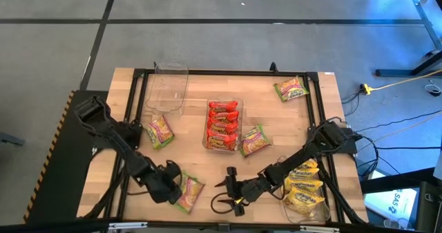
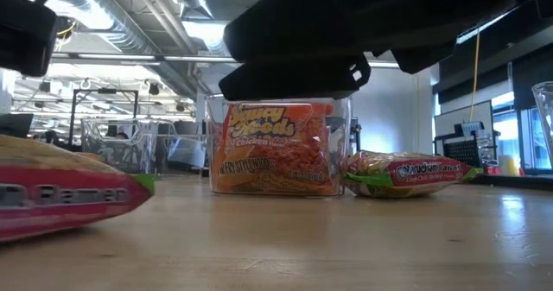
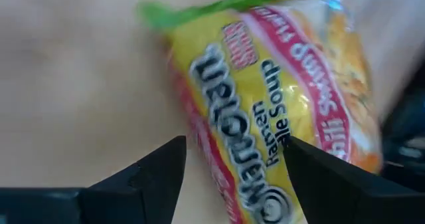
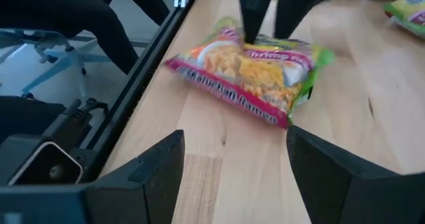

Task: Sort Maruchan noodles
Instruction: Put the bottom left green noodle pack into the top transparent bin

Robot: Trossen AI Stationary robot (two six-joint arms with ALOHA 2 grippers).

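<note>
Green-edged noodle packet (image 3: 279,111) lies between the open left claw (image 3: 232,167); right claw (image 1: 231,188), open, beside it.

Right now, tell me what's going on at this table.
Two robot arms are sorting Maruchan ramen packets by colour. Red packets fill the middle clear tray and yellow packets sit in the tray at the near right; the far tray holds none. The left gripper is open over a green packet at the near edge. The right gripper is open beside it, holding nothing. Three more green packets lie loose on the table.
</note>
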